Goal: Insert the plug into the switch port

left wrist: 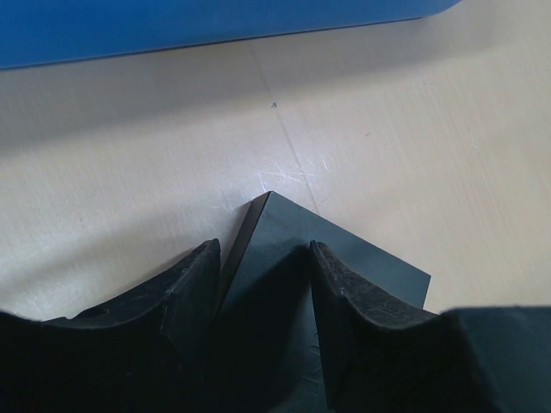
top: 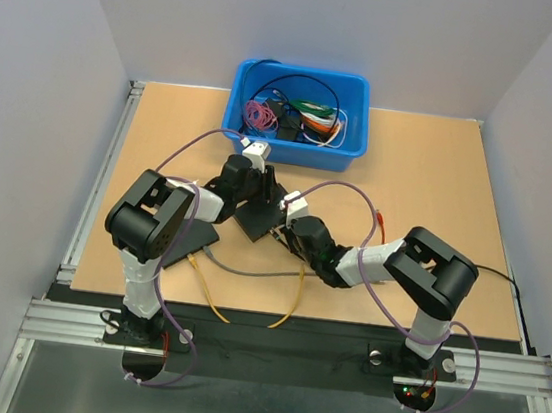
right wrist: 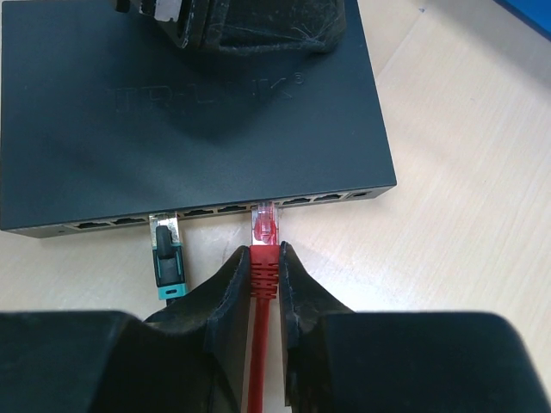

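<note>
Here, right fingers [right wrist: 263,284] clenched on the red plug [right wrist: 264,225], its tip at a port on the switch [right wrist: 189,112] near face (seating depth unclear). Left fingers [left wrist: 263,284] are part open at the switch's far corner, presumably bracing it on the counter [right wrist: 465,155].

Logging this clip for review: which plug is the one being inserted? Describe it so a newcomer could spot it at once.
Find the black network switch mid-table, in front of the blue bin. Along its port row, the red plug sits at a middle port, its boot pinched by the right end effector. The neighbouring teal plug to its left is held by nothing.
</note>
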Available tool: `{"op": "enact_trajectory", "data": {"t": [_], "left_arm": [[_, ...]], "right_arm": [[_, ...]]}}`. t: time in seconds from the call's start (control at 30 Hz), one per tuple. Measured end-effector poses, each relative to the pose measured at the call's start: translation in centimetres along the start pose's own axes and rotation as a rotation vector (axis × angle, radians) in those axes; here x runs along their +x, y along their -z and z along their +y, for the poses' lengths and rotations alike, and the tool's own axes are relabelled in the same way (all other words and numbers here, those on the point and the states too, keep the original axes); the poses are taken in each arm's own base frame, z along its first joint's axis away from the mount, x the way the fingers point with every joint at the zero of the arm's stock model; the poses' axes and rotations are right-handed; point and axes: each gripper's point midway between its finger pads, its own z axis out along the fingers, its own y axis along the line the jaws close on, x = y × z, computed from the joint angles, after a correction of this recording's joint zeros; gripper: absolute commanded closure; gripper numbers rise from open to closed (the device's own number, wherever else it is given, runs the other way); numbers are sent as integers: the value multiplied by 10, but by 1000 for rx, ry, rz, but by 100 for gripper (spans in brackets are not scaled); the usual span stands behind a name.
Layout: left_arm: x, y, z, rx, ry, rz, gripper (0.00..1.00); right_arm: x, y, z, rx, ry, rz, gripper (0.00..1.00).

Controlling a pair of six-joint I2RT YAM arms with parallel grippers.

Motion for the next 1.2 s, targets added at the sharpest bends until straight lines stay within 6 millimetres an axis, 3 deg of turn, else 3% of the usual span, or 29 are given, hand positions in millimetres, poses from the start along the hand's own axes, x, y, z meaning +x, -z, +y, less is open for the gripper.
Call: {"op": "enact_trajectory", "data": {"t": [0.43, 1.2], "left_arm": [[-3, -1, 2, -19, -2, -11, 47], [-10, -6, 10, -55, -14, -44, 48]], "right_arm": [[-4, -2, 7, -42, 30, 3, 100], [-8, -17, -3, -43, 25, -8, 100]]}}
